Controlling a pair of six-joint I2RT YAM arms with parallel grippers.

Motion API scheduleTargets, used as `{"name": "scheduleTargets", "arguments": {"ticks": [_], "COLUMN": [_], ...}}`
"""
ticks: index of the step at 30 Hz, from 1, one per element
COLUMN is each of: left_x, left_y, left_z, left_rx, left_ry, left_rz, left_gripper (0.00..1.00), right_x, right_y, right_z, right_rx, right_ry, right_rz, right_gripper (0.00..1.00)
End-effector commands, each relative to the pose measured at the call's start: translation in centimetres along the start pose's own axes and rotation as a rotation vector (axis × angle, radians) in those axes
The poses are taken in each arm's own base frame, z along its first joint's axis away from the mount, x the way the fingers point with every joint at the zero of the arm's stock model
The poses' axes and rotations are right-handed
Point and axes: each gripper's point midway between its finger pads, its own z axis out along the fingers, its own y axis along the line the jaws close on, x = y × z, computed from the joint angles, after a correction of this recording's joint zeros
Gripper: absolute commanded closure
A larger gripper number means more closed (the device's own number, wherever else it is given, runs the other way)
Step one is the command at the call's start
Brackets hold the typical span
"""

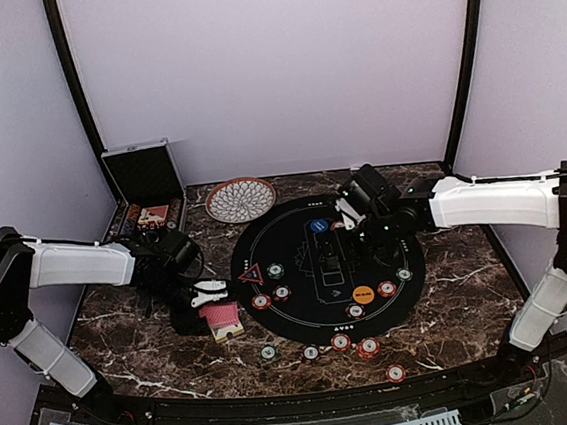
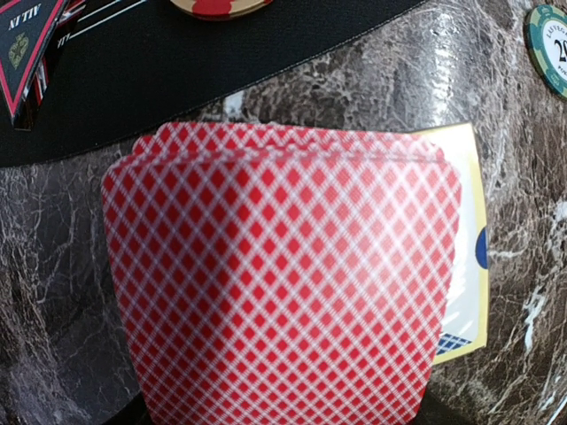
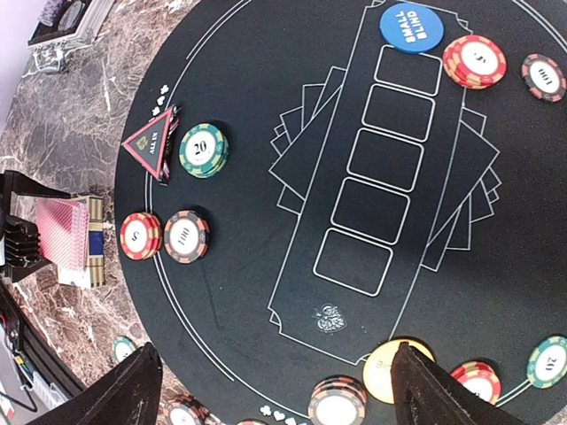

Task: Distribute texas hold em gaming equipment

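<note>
Case: a silver-edged black case (image 1: 142,172) is standing open at the back left, well apart from the mat.
Left gripper: the left gripper (image 1: 208,292) is pointing down at the table and pinching the cards. They are covering its fingers in the wrist view.
Cards: the red-backed playing cards (image 2: 283,274) are showing their backs, slightly fanned, just off the mat's left edge. Their long axis is running out from the wrist toward the mat.
Box: a pale yellow card box (image 2: 462,248) is sitting beneath them on the brown marble table (image 1: 147,356), poking out at one side.
Bowl: a patterned round bowl (image 1: 240,199) is resting behind the mat.
Marker: the red triangle marker (image 1: 250,274) is lying on the round black felt mat (image 1: 308,311), one tip pointing at the back wall, with a green striped chip (image 1: 275,270) just beside it.
Chips: other striped poker chips (image 1: 341,342) are sitting along the mat's near rim and on the marble in front of it.
Buttons: the blue round button (image 1: 317,226) is lying on the far side of the mat, and the orange round button (image 1: 362,291) on the near side.
Right gripper: the right gripper (image 3: 279,390) is hovering over the mat's middle, fingers spread wide, holding nothing.
</note>
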Motion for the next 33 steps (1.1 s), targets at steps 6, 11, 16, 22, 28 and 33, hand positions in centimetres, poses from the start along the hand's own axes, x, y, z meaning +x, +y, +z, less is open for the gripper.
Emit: {"name": "scheduleTargets", "arguments": {"ticks": [6, 11, 16, 22, 28, 33], "left_x": [-0.4, -1.5, -1.5, -2.9, -5.2, -7.2], "left_y": [0.2, 0.3, 0.4, 1.1, 1.8, 2.8], "left_z": [-1.2, -2.5, -2.9, -5.1, -8.4, -10.2], "left_rx": [-0.001, 0.01, 0.006, -0.002, -0.008, -0.021], "left_ry": [-0.01, -0.039, -0.037, -0.062, -0.121, -0.165], "left_rz": [-0.037, -0.054, -0.059, -0.08, -0.114, -0.143], "left_gripper": [0.97, 1.0, 1.0, 1.0, 1.0, 1.0], "right_x": [-0.3, -0.7, -1.0, -1.7, -2.8, -4.1], "right_y": [2.0, 3.4, 4.6, 6.5, 9.0, 11.9], "right_z": [1.2, 1.6, 2.1, 1.9, 1.5, 0.5], "right_rx": [-0.082, -0.149, -0.208, -0.31, -0.447, -0.619], "right_ry": [0.01, 0.017, 0.024, 0.021, 0.023, 0.036], "right_rz": [0.007, 0.015, 0.022, 0.04, 0.058, 0.079], "right_gripper": [0.1, 0.11, 0.13, 0.14, 0.15, 0.15]}}
